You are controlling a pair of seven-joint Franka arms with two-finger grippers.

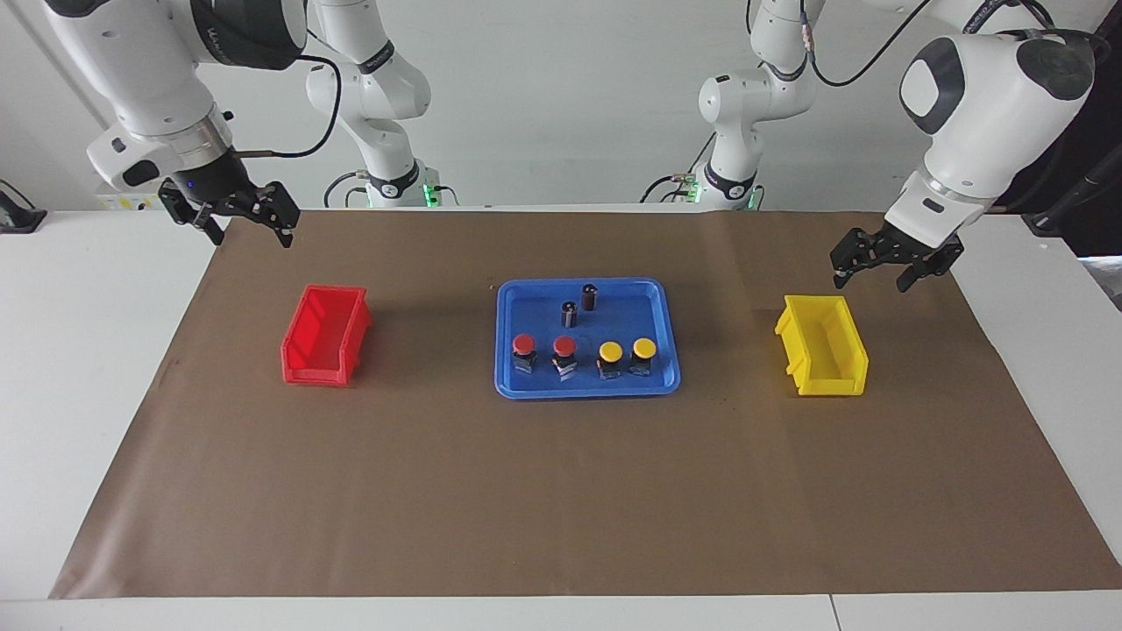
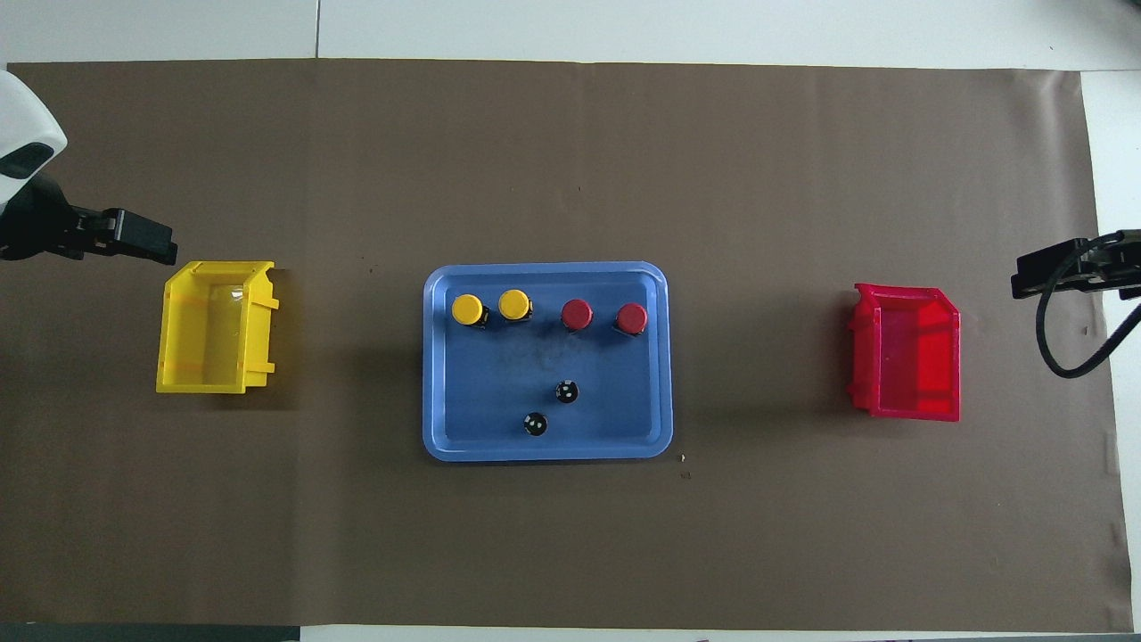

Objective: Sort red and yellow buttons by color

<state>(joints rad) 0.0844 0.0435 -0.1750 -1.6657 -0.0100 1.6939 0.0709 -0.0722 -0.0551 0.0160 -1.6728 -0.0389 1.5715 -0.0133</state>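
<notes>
Two dark cylinders [image 1: 589, 296] stand nearest the robots in one blue tray [image 1: 585, 386]; farther along it, four buttons in a row, two red buttons [image 1: 523, 344] toward the right arm's end, two yellow buttons [image 1: 644, 349] toward the left's; all well apart from both grippers; right gripper [image 1: 235, 216] hangs raised near the red bin [image 1: 325, 336], jaws wide, holding nothing; left gripper [image 1: 877, 263] likewise hangs by the yellow bin [image 1: 822, 356].

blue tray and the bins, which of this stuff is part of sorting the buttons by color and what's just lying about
Part of the job:
red buttons
yellow buttons
blue tray
red bin
yellow bin

Just lying about:
two dark cylinders on the tray, nearer the robots than the buttons
</notes>
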